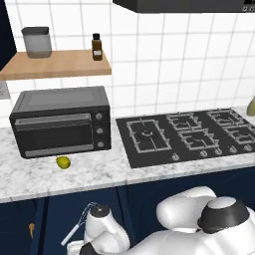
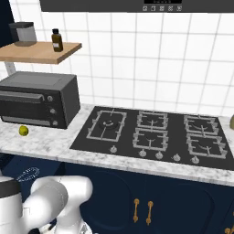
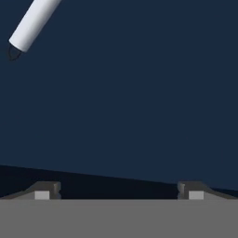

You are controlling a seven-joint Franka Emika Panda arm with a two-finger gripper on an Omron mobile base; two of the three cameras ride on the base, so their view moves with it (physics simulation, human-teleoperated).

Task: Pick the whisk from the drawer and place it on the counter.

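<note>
White handle of the whisk (image 3: 33,23) lies at the upper left of the hand view, on the navy floor of the open drawer (image 3: 139,102). To its right the gripper (image 3: 119,190) hangs over bare floor, jaws spread wide and holding nothing. Nothing is grasped yet; aligning, pinching, lifting and setting down on the marble counter (image 1: 99,172) all remain.

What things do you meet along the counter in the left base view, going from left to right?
Toaster oven → small yellow-green fruit, which sits below the oven's front → gas hob, all on the marble counter.
</note>
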